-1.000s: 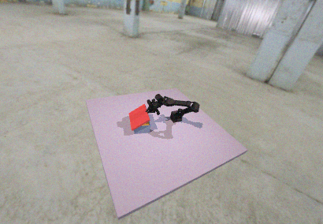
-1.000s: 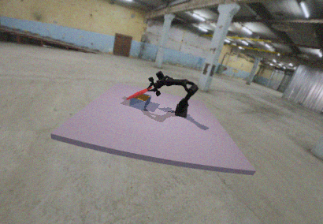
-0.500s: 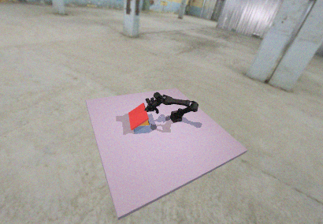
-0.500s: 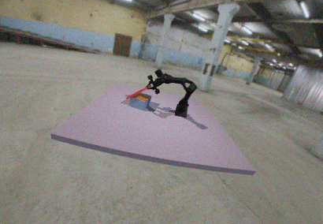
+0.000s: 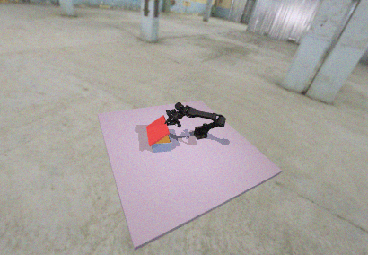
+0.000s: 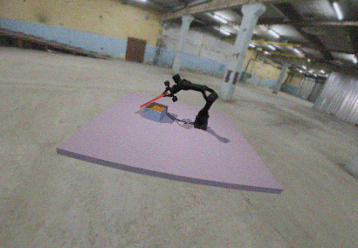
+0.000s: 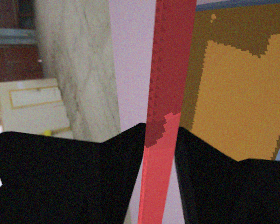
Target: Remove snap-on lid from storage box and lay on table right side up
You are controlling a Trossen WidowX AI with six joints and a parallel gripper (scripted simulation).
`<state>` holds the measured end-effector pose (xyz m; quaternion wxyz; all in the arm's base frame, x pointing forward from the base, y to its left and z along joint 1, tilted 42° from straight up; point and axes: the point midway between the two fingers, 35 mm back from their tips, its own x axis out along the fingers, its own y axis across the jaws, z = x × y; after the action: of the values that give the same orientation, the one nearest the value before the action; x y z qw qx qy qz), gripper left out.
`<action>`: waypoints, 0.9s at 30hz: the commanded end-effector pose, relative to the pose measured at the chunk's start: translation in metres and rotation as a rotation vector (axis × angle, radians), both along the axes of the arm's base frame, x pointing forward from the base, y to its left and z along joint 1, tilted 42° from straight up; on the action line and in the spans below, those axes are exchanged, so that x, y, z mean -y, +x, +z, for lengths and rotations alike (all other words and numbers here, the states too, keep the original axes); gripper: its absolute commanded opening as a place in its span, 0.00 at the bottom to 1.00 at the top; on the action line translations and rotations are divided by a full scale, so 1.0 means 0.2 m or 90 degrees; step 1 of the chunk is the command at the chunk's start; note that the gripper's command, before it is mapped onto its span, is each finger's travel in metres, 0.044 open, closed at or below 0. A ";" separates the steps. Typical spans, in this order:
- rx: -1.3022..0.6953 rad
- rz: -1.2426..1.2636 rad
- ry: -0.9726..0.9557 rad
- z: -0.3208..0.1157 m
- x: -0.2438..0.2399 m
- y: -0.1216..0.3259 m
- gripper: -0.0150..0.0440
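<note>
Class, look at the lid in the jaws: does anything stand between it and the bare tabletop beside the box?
Nothing visible blocks the red lid from the pink tabletop beside the blue box, though its tilt needs levelling.
</note>
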<state>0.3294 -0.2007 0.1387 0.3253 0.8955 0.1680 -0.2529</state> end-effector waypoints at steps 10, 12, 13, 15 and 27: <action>0.009 0.000 -0.010 0.09 0.08 -0.01 0.25; 0.009 0.000 -0.010 0.10 0.08 -0.01 0.25; 0.009 0.000 -0.010 0.11 0.09 -0.01 0.25; 0.009 0.000 -0.010 0.12 0.10 -0.01 0.25; 0.009 0.000 -0.010 0.10 0.11 -0.03 0.25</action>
<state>0.3244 -0.2202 0.1602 0.3269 0.8954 0.1665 -0.2524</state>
